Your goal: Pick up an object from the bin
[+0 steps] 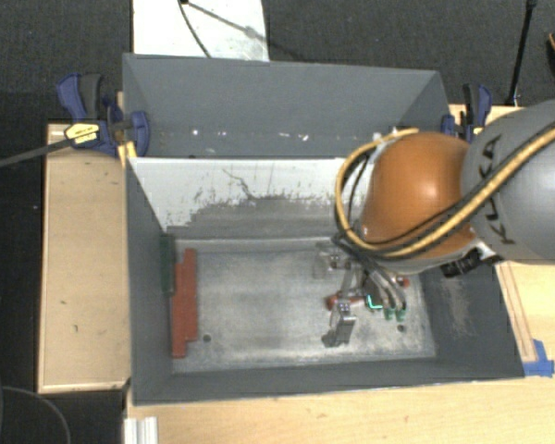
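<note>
Claw (344,317) low over the right floor of the grey metal bin (277,109), partly hidden.
The orange wrist cover (416,192) masked the claw; open or closed could not be determined. A long, flat red block (184,303) lay along the left wall beside a dark green strip (167,265), well apart.

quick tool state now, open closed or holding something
tool: cannot be told whether open or closed; low over the right of the grey metal bin, apart from the long flat red bar by its left wall.
</note>
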